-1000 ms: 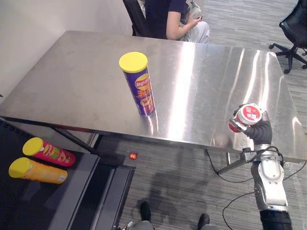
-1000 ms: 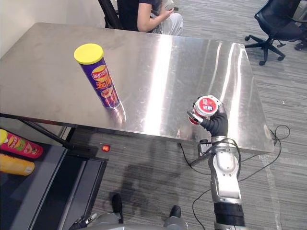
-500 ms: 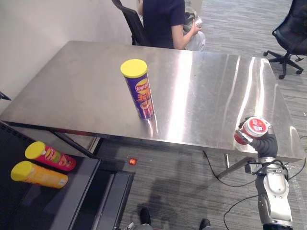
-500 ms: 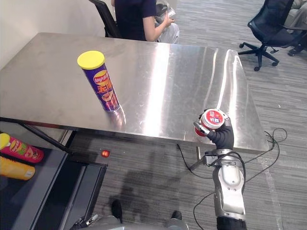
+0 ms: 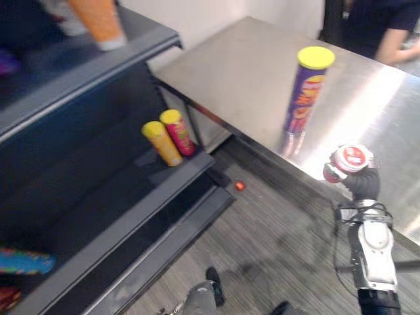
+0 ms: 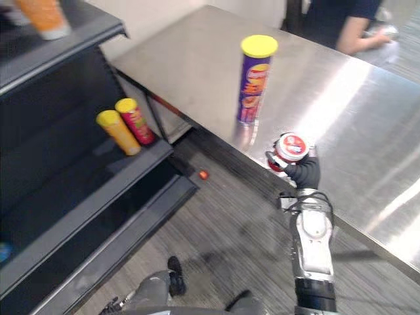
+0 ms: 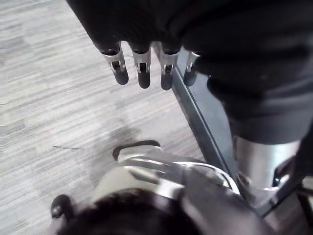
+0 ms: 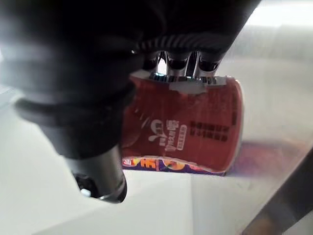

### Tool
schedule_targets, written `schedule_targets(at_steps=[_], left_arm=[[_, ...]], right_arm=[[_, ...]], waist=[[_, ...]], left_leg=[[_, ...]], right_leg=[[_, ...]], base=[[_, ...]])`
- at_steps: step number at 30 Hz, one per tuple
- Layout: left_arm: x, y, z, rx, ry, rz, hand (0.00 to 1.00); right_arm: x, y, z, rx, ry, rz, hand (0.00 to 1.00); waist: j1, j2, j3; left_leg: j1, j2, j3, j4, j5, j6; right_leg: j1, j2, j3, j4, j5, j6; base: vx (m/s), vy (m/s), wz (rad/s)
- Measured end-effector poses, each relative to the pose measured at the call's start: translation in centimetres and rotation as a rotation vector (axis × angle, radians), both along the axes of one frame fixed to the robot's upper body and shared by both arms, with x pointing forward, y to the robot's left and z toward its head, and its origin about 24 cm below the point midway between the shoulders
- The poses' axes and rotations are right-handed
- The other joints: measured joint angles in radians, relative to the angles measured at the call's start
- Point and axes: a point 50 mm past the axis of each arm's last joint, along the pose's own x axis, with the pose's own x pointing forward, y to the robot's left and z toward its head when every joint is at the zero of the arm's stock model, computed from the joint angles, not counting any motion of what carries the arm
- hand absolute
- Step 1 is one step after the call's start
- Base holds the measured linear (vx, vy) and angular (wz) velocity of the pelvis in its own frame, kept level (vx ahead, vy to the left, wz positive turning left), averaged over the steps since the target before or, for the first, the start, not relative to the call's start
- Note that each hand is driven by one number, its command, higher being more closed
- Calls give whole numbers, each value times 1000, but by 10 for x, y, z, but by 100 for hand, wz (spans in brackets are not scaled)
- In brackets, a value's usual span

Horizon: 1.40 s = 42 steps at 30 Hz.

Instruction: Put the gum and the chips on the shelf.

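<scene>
The dark shelf [image 5: 98, 210] is seen at nine o'clock of the head views, its boards open toward the front so that goods can be slid in. The steel table [image 6: 197, 59] is spread from twelve to three o'clock. The chips can [image 6: 254, 82], purple with a yellow lid, is left upright near the table's near edge at one o'clock, not yet fetched. On the middle board, at ten o'clock, a yellow can [image 6: 118, 131] and a red can [image 6: 136, 120] are stood just beside each other; room next to them is judged to be free for the new items. The gum tub [image 6: 291, 147] is clasped by the curled fingers of the right hand [image 6: 303, 172] at five o'clock of the chips, over the table's near edge, lid upward, ready to be carried across. The left hand [image 7: 143, 73] is hung over the floor, fingers slack, nothing held.
</scene>
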Motion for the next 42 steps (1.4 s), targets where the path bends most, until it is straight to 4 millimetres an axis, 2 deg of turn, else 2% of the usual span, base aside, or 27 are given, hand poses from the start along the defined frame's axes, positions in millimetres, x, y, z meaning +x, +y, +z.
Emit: schedule_targets(at_steps=[1, 2, 3, 4, 5, 6, 7, 10, 12, 15, 19, 21, 24, 31, 36, 40, 41, 42], left_arm=[[1, 1, 0, -5, 2, 14, 0], [-5, 0, -2, -20, 31, 20, 0], [-8, -1, -3, -31, 39, 28, 0], [-17, -1, -5, -39, 57, 55, 0], [-19, -3, -5, -43, 62, 56, 0], [-22, -5, -6, -51, 74, 50, 0], [-21, -2, -6, -42, 75, 43, 0], [-22, 1, -5, -29, 79, 44, 0], [-22, -1, -5, -26, 86, 22, 0], [-20, 3, -5, -13, 81, 23, 0], [-18, 7, -3, 0, 75, 22, 0], [-19, 5, -4, -5, 77, 20, 0], [-19, 5, -4, -8, 76, 17, 0], [-18, 0, -4, -23, 70, 6, 0], [-14, 1, -3, -23, 47, 0, 0], [-14, 1, -2, -22, 41, 6, 0], [-18, 1, -3, -22, 49, 3, 0], [-23, 1, -3, -19, 62, -13, 0]], right_arm=[[-3, -3, -2, 0, 6, -19, 100], [-5, -5, -5, 17, 13, -36, 100], [-6, -5, -6, 23, 15, -42, 100], [-11, -11, -7, 22, 18, -68, 100], [-13, -14, -6, 22, 15, -81, 100], [-15, -18, -4, 21, 8, -103, 100], [-16, -18, -6, 39, 11, -115, 100], [-19, -17, -13, 62, 37, -121, 100], [-20, -16, -11, 41, 36, -129, 100], [-19, -15, -13, 27, 48, -134, 100], [-16, -9, -15, 13, 65, -118, 100], [-16, -9, -16, 12, 68, -112, 100], [-16, -9, -16, 11, 71, -111, 100], [-15, -7, -27, 15, 118, -93, 100], [-6, 9, -36, 12, 160, -14, 100], [-1, 18, -33, -21, 158, 54, 100], [0, 19, -32, -32, 162, 66, 100], [-1, 21, -34, -38, 170, 74, 100]], waist=[[-1, -9, 7], [6, -21, 2], [2, -28, 3], [-16, -27, 2], [-22, -14, -3], [-25, 19, -19], [-24, 9, -21], [-25, -15, -28], [-36, -18, -30], [-47, -19, -29], [-34, -26, -27], [-19, -26, -27], [-19, -25, -26], [-15, -27, -27], [13, -37, -26], [42, -42, -26], [43, -41, -27], [32, -37, -28]], left_leg=[[-2, 13, 27, 71, -81, 15], [17, 47, 82, 209, -210, -6], [42, 56, 96, 239, -241, -31], [109, 77, 96, 220, -285, -106], [134, 82, 89, 182, -295, -132], [162, 73, 78, 83, -308, -174], [167, 46, 86, 14, -294, -179], [170, 0, 87, -54, -269, -167], [186, -40, 87, -85, -255, -140], [190, -65, 90, -81, -248, -115], [217, -67, 103, -100, -245, -116], [240, -67, 113, -139, -238, -134], [255, -66, 116, -174, -225, -149], [267, -60, 116, -185, -206, -139], [253, -61, 98, -165, -211, -136], [260, -73, 51, -159, -233, -130], [272, -88, 15, -174, -235, -126], [279, -93, -36, -164, -241, -107]], right_leg=[[17, -5, -42, -5, 15, 32], [21, -24, -76, 13, 14, 26], [24, -34, -91, 22, 14, 26], [33, -43, -136, 32, 17, 31], [31, -44, -153, 38, 19, 34], [15, -44, -171, 48, 26, 39], [-2, -63, -179, 60, 32, 40], [-18, -90, -189, 57, 71, 42], [-19, -128, -190, 78, 92, 44], [-19, -160, -186, 105, 103, 44], [-18, -156, -157, 103, 108, 41], [-19, -147, -141, 97, 107, 39], [-19, -137, -139, 89, 105, 36], [-17, -122, -123, 90, 100, 29], [1, -107, -124, 50, 115, 49], [38, -128, -122, 75, 133, 49], [32, -166, -62, 157, 136, 21], [-10, -188, 101, 265, 163, -63]], base=[[-207, -98, 160], [-120, -80, 87], [-160, -39, 105], [-127, 27, 92], [-143, 135, 92], [-128, 218, 51], [-137, 222, 35], [-102, 197, 19], [-26, 211, 8], [9, 150, 7], [9, 36, -17], [-16, -23, -21], [3, -38, -7], [65, -26, -2], [61, -2, 10], [46, 43, 40], [80, 113, 92], [108, 131, 102]])
